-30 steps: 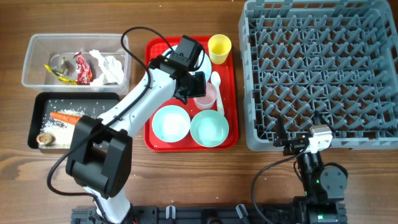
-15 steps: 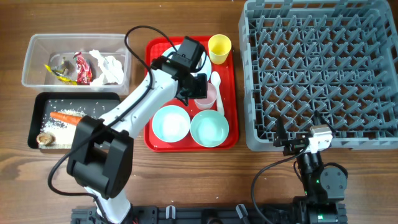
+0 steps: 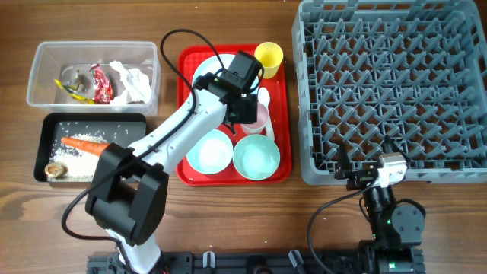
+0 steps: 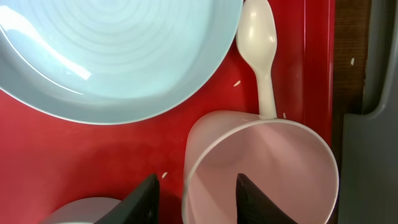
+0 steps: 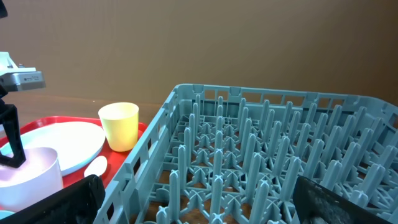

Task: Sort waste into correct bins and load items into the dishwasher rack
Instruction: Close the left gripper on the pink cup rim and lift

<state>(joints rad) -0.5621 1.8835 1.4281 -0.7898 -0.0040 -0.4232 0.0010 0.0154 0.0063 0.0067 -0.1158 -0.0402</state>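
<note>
My left gripper [image 3: 251,114] hangs over the small white-pink cup [image 3: 262,120] on the red tray [image 3: 186,173]. In the left wrist view the gripper [image 4: 196,190] is open and straddles the cup's [image 4: 273,162] near wall, one finger outside and one inside, with a gap on each side. The white spoon [image 4: 258,37] lies just beyond the cup, beside the round plate [image 4: 118,50]. Two pale blue-green bowls [image 3: 209,151] [image 3: 256,156] and the yellow cup [image 3: 268,57] also sit on the tray. My right gripper [image 5: 202,208] rests wide open at the grey rack's [image 3: 388,91] near edge.
At the left, the clear tub [image 3: 46,57] holds wrappers and tissue. The black tray [image 3: 47,122] in front of it holds a carrot [image 3: 80,142], rice and a brown lump. The rack's wall stands close to the right of the red tray.
My left gripper has shifted right over the pink cup, with its jaws slightly narrower. The right arm has not moved.
</note>
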